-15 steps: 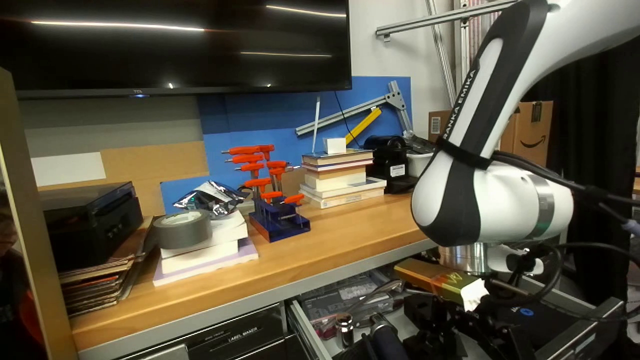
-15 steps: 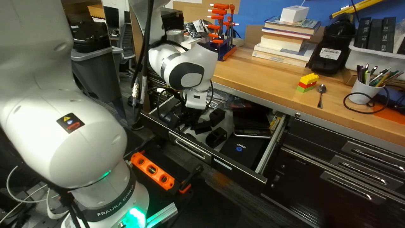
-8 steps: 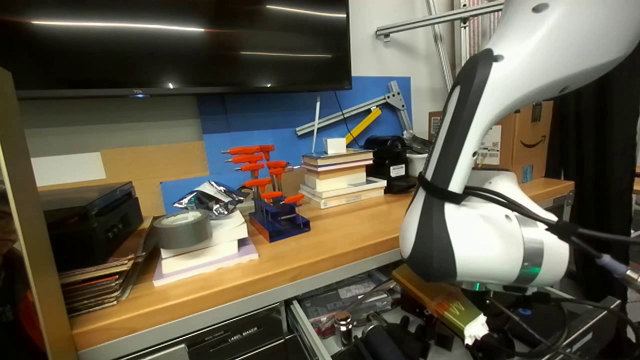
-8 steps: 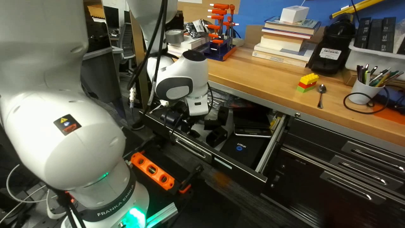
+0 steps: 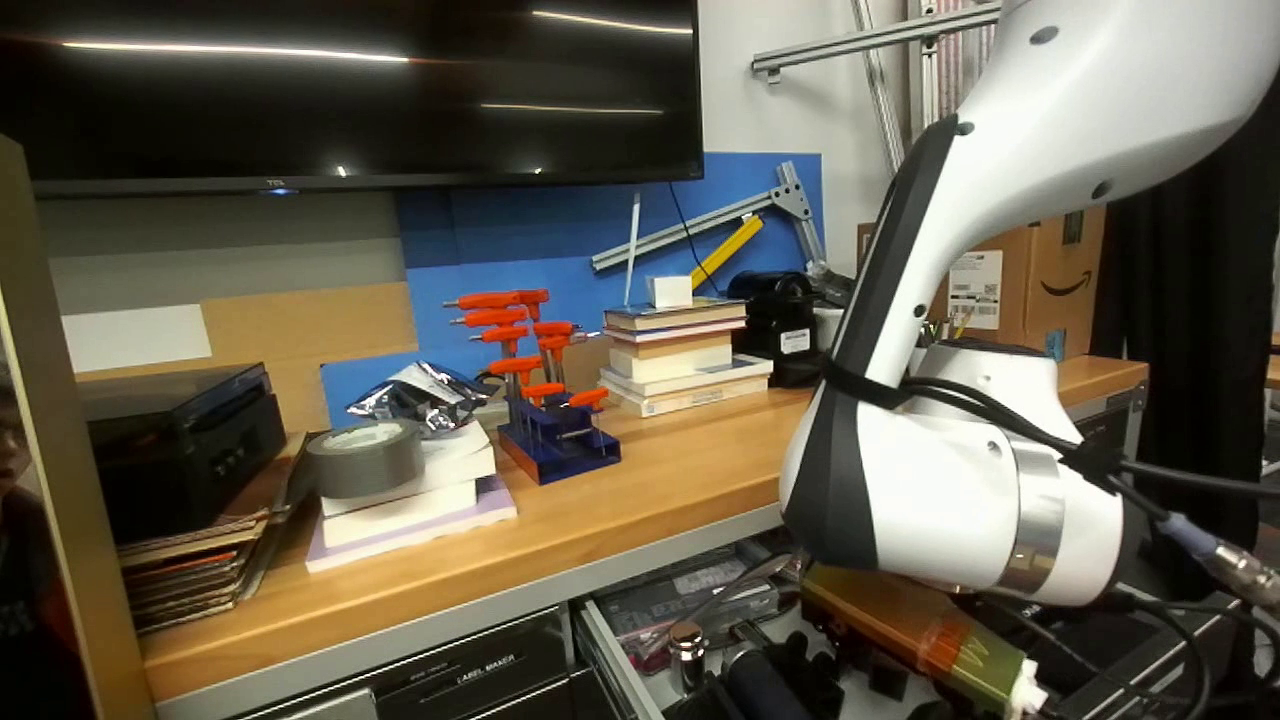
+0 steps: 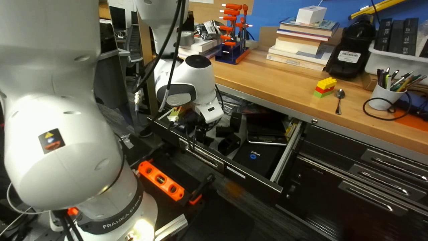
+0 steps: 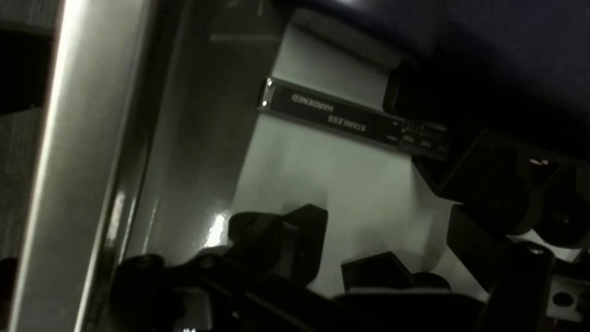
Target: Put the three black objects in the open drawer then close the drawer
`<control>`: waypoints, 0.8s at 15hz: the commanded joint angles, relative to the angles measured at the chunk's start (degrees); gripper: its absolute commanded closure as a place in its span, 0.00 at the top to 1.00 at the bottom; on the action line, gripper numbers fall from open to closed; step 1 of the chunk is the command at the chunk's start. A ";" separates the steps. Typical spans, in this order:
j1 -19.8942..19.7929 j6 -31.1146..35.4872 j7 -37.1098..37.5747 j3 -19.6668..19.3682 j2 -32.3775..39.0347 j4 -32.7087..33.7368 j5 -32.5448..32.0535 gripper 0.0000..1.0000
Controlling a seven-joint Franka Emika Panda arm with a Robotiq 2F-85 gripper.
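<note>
Three small black blocky objects lie inside the open drawer (image 6: 254, 181): a tall block (image 6: 236, 121), a flatter piece (image 6: 224, 132) and a hollow block (image 6: 229, 144). Left of them, near the drawer's front panel, my gripper (image 6: 200, 134) reaches down in an exterior view; another exterior view has it hidden behind the arm. In the wrist view my gripper (image 7: 389, 242) stands open, its jaws wide apart, with nothing gripped. A dark angular piece (image 7: 375, 269) shows between the fingers against the pale drawer floor, partly covered by the gripper's body. That view is very dark.
A black caliper (image 7: 322, 110) lies in the drawer near its metal front wall (image 7: 184, 138). Flat black cases (image 6: 257, 157) fill the drawer's right side; a silver cylinder (image 5: 687, 655) stands in it. The wooden worktop (image 6: 277, 85) overhangs the back.
My arm has swung and dipped, moving its wrist lower toward the drawer's front left. The jaws have stayed open. The light on the arm's base has turned from green to pale yellow.
</note>
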 commanded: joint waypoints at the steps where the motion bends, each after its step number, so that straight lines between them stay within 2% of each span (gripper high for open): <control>1: 8.46 -4.27 -11.53 -8.75 -3.68 0.11 0.99 1.00; 4: 19.95 -6.81 -18.29 -21.38 -4.60 0.49 -1.40 1.00; 7: 31.04 -9.81 -20.86 -34.97 -5.33 0.30 -9.37 1.00; 10: 40.49 -15.77 -13.79 -48.37 -3.11 0.64 -24.90 1.00; 12: 47.53 -21.79 -7.44 -57.42 -4.34 0.61 -34.96 1.00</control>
